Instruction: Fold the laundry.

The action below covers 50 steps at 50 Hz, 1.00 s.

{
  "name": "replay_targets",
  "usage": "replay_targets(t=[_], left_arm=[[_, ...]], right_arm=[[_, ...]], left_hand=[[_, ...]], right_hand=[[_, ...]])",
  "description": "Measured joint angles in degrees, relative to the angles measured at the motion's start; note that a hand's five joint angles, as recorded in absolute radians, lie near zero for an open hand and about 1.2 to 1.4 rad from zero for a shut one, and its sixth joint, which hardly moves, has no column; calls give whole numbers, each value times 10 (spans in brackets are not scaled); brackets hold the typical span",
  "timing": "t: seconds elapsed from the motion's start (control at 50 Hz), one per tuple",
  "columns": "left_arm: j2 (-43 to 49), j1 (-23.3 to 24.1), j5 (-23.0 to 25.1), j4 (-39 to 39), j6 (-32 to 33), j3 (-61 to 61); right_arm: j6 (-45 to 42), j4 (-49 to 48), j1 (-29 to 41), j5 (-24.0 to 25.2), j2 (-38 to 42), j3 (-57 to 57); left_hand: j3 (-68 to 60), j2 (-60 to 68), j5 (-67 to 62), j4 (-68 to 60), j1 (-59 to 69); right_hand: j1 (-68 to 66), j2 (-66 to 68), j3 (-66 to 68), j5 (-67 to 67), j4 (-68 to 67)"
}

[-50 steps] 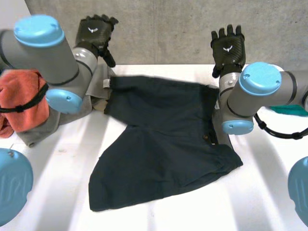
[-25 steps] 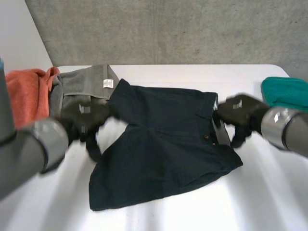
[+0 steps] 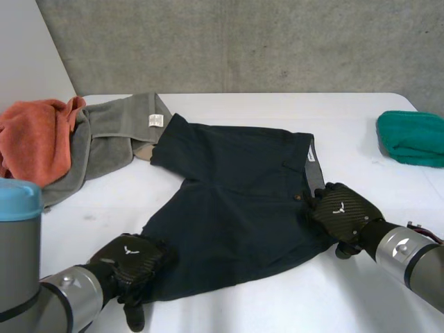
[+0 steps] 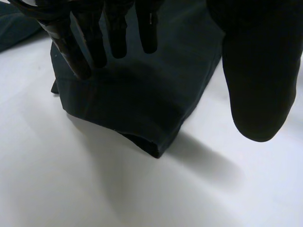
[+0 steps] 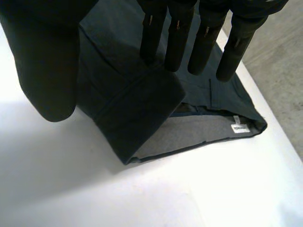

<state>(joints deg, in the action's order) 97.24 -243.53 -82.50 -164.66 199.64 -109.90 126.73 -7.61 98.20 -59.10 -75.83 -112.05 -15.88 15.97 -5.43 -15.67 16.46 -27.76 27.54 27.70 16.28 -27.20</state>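
1. Dark navy shorts (image 3: 236, 201) lie spread out on the white desk (image 3: 277, 305), right between the two hands.
2. The left hand (image 3: 132, 260) is over the near leg-hem corner of the shorts. In its wrist view the fingers (image 4: 118, 33) are straight and fanned out above the cloth, and the thumb (image 4: 258, 71) is held wide off to the side over bare desk. So it's wide open with nothing grabbed. I can't tell if the fingertips actually touch the fabric.
3. Just past those fingertips the hem corner lies flat, with its pointed end sticking out beyond the hand.
4. The right hand (image 3: 341, 210) is at the opposite side edge of the shorts, by the waistband end. Same deal here: fingers (image 5: 177, 33) straight, thumb (image 5: 47, 61) well apart, not holding anything.
5. Under the right hand's fingertips a flap of the shorts is folded over. Just beyond it the grey inside of the waistband shows, with a little white label (image 5: 238, 128).
6. Well past the left hand, a grey towel (image 3: 104, 135) touches the far corner of the shorts, and an orange towel (image 3: 35, 139) is bunched against it.
7. A folded green cloth (image 3: 413, 135) sits well beyond the right hand, apart from the shorts.
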Motion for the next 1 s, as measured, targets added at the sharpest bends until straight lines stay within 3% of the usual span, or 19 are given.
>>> replay_targets(t=[0.12,0.18,0.22,0.26,0.46,0.54,0.58,0.74,0.9,1.0], left_arm=[[39,16,-23,-27,5,10],[53,25,-35,-39,9,16],[62,33,-47,-52,14,20],[64,38,-55,-61,20,22],[67,62,-91,-110,60,22],[71,68,-99,-124,69,22],[77,70,-104,-135,75,22],[91,69,-110,-151,89,23],[88,66,-98,-133,99,24],[59,66,-69,-49,121,23]], right_arm=[[13,-48,10,-2,34,7],[28,-67,17,-4,49,14],[46,-83,23,-7,59,21],[65,-90,27,-11,61,27],[189,-96,37,-43,45,51],[201,-90,42,-50,40,53],[203,-86,46,-55,38,52],[200,-75,49,-66,31,53],[158,22,39,-72,-5,56],[40,207,15,-84,-61,51]], left_hand=[[-1,3,-9,-7,2],[-15,19,-26,-24,12],[-51,47,-55,-52,46],[-95,93,-99,-96,95],[-222,225,-228,-228,227],[-261,264,-266,-266,265],[-340,351,-352,-351,349],[-416,435,-434,-437,420],[-519,524,-520,-527,470],[-519,524,-520,-529,470]], right_hand=[[-31,33,32,52,-39],[-157,164,159,162,-151],[-338,374,367,372,-369],[-345,395,395,408,-405],[-355,395,398,415,-411],[-355,395,398,415,-411],[-355,395,399,415,-411],[-355,395,400,415,-411],[-355,395,400,415,-411],[-355,395,401,415,-411]])
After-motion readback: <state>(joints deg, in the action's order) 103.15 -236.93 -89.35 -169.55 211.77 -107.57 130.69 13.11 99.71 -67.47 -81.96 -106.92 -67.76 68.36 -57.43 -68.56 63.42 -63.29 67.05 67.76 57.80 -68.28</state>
